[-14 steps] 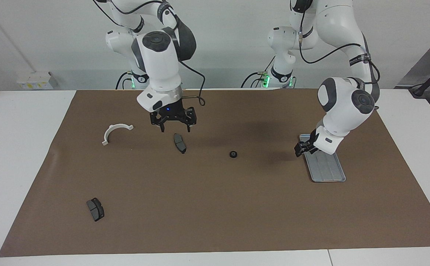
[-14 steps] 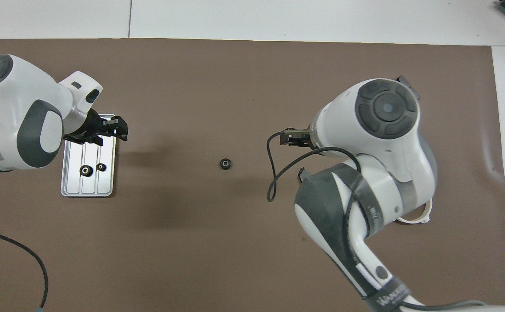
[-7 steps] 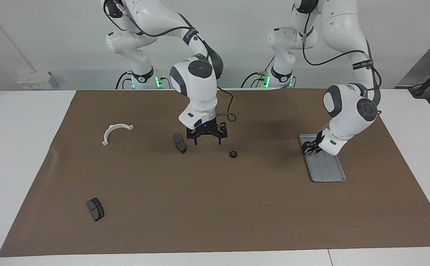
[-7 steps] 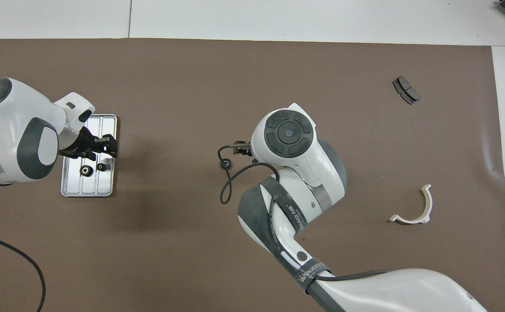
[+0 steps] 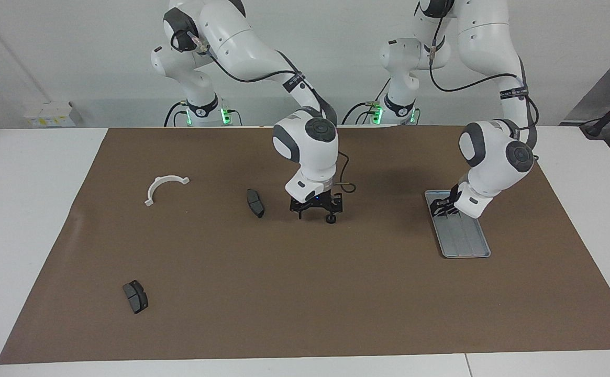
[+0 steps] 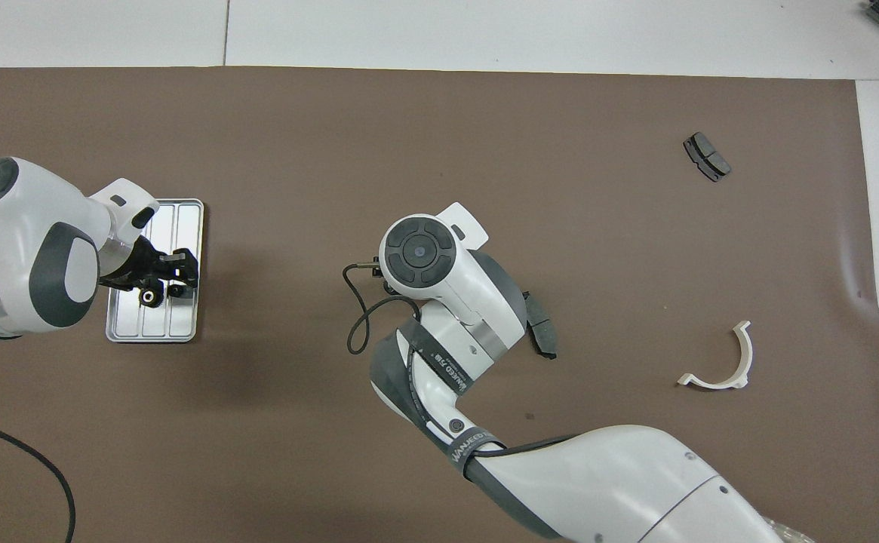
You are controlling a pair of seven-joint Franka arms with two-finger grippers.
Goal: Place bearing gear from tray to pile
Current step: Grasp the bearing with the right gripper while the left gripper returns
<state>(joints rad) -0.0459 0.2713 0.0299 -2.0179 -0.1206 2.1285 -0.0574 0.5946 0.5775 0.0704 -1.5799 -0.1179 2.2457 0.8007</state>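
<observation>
The left gripper (image 6: 171, 273), fingers part-closed, hangs over the tray (image 6: 186, 215) gears (image 6: 150, 297) at 6 o'clock: small, rigid, light; pinch across the toothed rim.

White table (image 5: 32, 209) — brown mat (image 5: 305, 293), tray (image 5: 467, 246), brake pads (image 5: 135, 296), bracket (image 5: 162, 187)

Tray (image 6: 186, 215): ridged silver-grey metal, dull sheen. Table mat (image 5: 305, 293): matt brown, smooth. Half-ring bracket (image 5: 161, 186): white plastic.
</observation>
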